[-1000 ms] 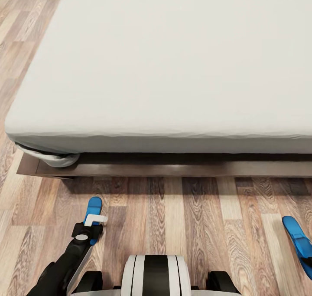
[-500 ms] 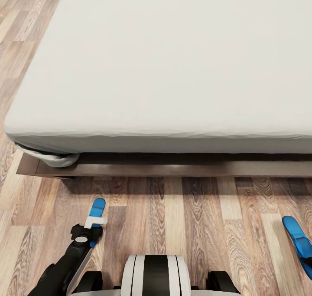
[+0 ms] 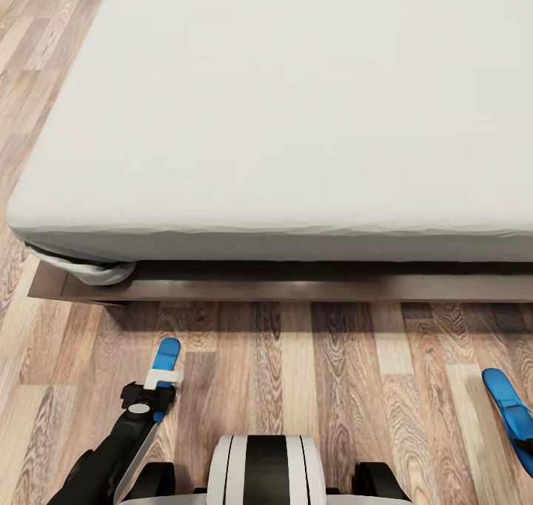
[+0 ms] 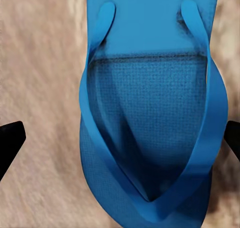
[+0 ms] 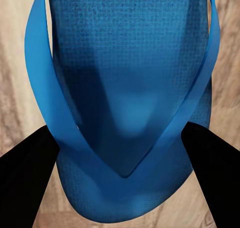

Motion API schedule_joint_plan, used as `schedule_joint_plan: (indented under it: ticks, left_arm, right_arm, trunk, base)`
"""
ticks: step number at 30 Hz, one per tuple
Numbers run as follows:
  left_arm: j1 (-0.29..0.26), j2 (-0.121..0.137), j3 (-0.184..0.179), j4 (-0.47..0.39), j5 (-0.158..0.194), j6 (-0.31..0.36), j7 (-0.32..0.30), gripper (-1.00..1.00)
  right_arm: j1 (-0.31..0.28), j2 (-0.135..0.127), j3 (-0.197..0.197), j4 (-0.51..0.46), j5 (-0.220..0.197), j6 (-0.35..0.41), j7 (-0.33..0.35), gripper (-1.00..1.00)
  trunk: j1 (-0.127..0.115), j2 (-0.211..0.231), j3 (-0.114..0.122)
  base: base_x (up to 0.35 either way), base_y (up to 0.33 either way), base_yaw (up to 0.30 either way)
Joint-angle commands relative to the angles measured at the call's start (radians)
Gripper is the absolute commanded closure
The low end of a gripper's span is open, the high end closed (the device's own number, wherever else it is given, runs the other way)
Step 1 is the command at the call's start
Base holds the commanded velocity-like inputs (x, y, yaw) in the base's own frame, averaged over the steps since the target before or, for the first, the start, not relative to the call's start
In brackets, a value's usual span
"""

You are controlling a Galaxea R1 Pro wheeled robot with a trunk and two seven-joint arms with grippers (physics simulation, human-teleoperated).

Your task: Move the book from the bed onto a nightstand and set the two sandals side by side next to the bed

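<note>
Between my left fingers (image 4: 11, 138), which stood spread wide with floor showing between the left tip and the sole, lay one blue sandal (image 4: 150, 112), straps up, untouched by either tip. My right gripper (image 5: 120, 153) was closer in: its dark fingers (image 5: 27, 173) sat just beside the toe of the other sandal (image 5: 125, 87), against the strap edges, though I could not tell whether they were pinching it or merely flanking it.

From the head view the left gripper (image 3: 161, 378) hung over its sandal (image 3: 167, 352) near the bed's corner, while the right sandal (image 3: 511, 412) lay well apart at the far side. The risk, as I judged it, was the gap: the pair was not yet side by side, and a grip on thin flexible straps could slip or twist the sandal askew. Beyond both stood the bed (image 3: 296, 286), its grey mattress bare, on the plank floor (image 3: 311, 372).
</note>
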Motion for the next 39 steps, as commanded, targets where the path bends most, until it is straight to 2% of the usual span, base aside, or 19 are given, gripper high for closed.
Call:
schedule_joint_plan:
  ticks: [1, 8, 20, 23, 26, 28, 31, 34, 39]
  left_arm:
    - [0.000, 0.001, -0.005, -0.001, 0.003, 0.006, 0.008, -1.00]
    - [0.000, 0.001, -0.006, -0.001, 0.003, 0.006, 0.008, -1.00]
    - [0.000, 0.000, -0.007, -0.002, 0.004, 0.006, 0.008, -1.00]
    - [0.000, 0.000, -0.007, -0.004, 0.004, 0.006, 0.007, -1.00]
    - [0.003, 0.000, -0.007, -0.033, 0.004, 0.006, 0.006, -1.00]
    - [0.010, 0.000, -0.008, -0.107, 0.005, 0.006, 0.005, -1.00]
    - [0.016, 0.003, -0.008, -0.160, 0.005, -0.003, 0.003, -1.00]
    - [0.017, 0.004, -0.008, -0.168, 0.006, -0.051, 0.003, -1.00]
    - [0.020, 0.006, -0.008, -0.170, 0.008, -0.088, -0.002, -1.00]
  right_arm:
    - [0.000, -0.001, 0.004, -0.001, -0.011, 0.007, 0.001, 1.00]
    - [0.000, -0.001, 0.004, -0.001, -0.011, 0.007, 0.004, 1.00]
    - [0.000, -0.001, 0.004, -0.001, -0.011, 0.006, 0.006, 1.00]
    - [0.000, -0.001, 0.004, -0.001, -0.011, 0.006, 0.005, 1.00]
    - [0.000, -0.001, 0.004, -0.001, -0.011, 0.006, 0.004, 1.00]
    - [0.000, -0.001, 0.004, -0.001, -0.011, 0.006, 0.004, 1.00]
    - [0.000, -0.001, 0.004, -0.001, -0.011, 0.006, 0.004, 1.00]
    - [0.000, -0.001, 0.004, -0.001, -0.011, 0.006, 0.003, 1.00]
    - [0.000, -0.001, 0.004, 0.000, -0.011, 0.006, 0.002, 1.00]
  trunk:
    - [0.000, 0.000, -0.001]
    - [0.000, 0.000, -0.001]
    - [-0.006, 0.003, 0.046]
    - [-0.006, 0.003, 0.046]
    - [-0.006, 0.003, 0.046]
    - [-0.006, 0.003, 0.046]
    - [-0.006, 0.003, 0.046]
    - [-0.006, 0.003, 0.046]
    - [-0.006, 0.003, 0.046]
  base:
    - [0.000, 0.000, 0.000]
    - [0.000, 0.000, 0.000]
    - [0.000, 0.000, 0.000]
    - [0.000, 0.000, 0.000]
    - [0.000, 0.000, 0.000]
    - [0.000, 0.000, 0.000]
    - [0.000, 0.000, 0.000]
    - [0.000, 0.000, 0.000]
    - [0.000, 0.000, 0.000]
